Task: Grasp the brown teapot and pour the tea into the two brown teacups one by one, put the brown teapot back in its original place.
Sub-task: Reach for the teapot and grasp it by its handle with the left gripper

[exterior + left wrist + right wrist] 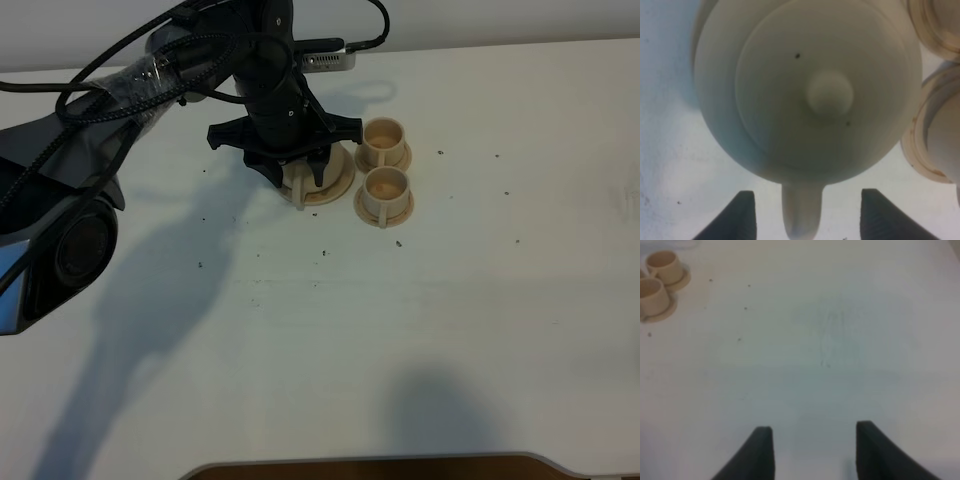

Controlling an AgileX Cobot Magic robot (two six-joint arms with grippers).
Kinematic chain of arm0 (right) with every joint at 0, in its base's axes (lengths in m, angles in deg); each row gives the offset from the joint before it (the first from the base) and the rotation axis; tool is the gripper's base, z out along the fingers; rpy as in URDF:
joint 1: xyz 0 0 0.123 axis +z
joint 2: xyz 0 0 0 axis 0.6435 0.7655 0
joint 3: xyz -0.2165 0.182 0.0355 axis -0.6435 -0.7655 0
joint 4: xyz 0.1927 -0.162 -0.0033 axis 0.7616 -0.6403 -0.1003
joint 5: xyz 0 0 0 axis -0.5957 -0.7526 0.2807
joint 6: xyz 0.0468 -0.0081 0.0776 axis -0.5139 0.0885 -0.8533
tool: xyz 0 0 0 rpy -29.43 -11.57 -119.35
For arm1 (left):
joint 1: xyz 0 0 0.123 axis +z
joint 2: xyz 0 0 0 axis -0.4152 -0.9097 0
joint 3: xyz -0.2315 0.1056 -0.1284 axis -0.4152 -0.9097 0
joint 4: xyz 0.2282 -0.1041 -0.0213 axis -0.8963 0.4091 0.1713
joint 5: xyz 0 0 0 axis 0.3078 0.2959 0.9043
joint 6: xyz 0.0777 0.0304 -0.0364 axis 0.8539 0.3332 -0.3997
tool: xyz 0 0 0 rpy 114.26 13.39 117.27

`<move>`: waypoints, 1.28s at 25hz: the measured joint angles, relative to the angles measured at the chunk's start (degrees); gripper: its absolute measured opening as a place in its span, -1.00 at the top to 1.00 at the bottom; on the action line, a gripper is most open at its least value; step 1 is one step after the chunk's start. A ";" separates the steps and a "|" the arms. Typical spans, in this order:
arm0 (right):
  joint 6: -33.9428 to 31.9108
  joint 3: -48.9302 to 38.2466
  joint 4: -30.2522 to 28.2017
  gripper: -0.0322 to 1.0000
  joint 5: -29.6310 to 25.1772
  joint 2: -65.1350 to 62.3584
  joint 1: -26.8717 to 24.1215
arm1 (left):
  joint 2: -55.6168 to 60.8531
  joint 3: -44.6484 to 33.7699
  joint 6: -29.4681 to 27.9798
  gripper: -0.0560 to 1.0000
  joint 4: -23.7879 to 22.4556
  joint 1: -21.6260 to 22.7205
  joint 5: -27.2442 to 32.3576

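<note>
Brown teapot is not yet gripped: left claw is spread wide, empty, astride the handle. Grasp step is judged current; closure on the handle is needed next.

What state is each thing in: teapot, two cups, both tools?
Teapot: upright, lid on, not gripped.
Far cup: upright on its saucer.
Near cup: upright on its saucer.
Left tool: open, astride the teapot's handle.
Right tool: open, holding nothing.
</note>
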 joint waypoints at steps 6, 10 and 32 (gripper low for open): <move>0.00 0.00 0.00 0.16 0.00 0.00 0.00 | 0.00 0.06 2.64 0.05 0.17 0.00 1.06; 0.05 0.00 0.00 0.16 0.00 0.00 0.00 | 0.00 0.11 3.55 0.05 0.17 0.17 1.35; 0.00 0.00 0.00 0.16 0.00 0.00 0.00 | -1.02 0.17 4.94 0.06 0.27 1.02 0.40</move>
